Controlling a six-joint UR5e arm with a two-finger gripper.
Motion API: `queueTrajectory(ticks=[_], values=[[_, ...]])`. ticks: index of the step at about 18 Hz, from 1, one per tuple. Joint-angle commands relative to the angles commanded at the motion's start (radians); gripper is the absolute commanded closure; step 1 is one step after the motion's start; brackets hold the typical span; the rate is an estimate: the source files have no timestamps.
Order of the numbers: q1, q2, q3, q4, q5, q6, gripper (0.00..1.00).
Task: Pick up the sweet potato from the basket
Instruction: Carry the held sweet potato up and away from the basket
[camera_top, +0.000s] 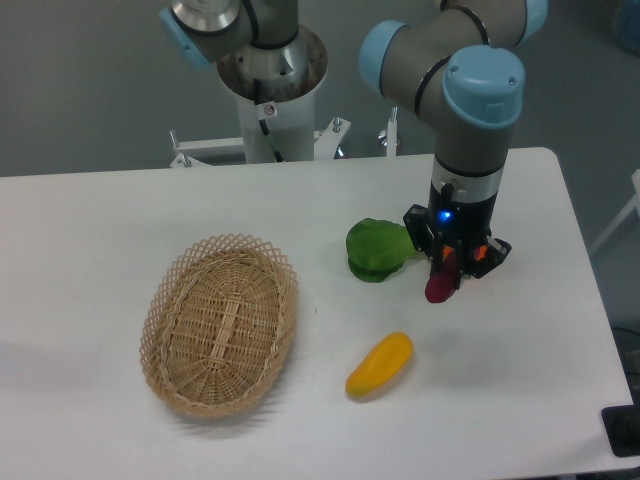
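The magenta sweet potato (438, 287) hangs upright between the fingers of my gripper (446, 272), which is shut on it above the table at the right. The tan wicker basket (170, 300) lies on the table far to the left, with nothing inside it. The orange round fruit is hidden behind the gripper.
A green leafy vegetable (375, 249) lies just left of the gripper. A yellow elongated vegetable (380, 364) rests on the table below and left of the held piece. The arm's base (272, 85) stands behind the table's far edge. The table's right edge is close to the gripper.
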Motion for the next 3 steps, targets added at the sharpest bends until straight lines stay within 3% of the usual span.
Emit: queueTrajectory(ticks=[3], values=[[0.000, 0.000, 0.005, 0.002, -0.002, 0.000, 0.67]])
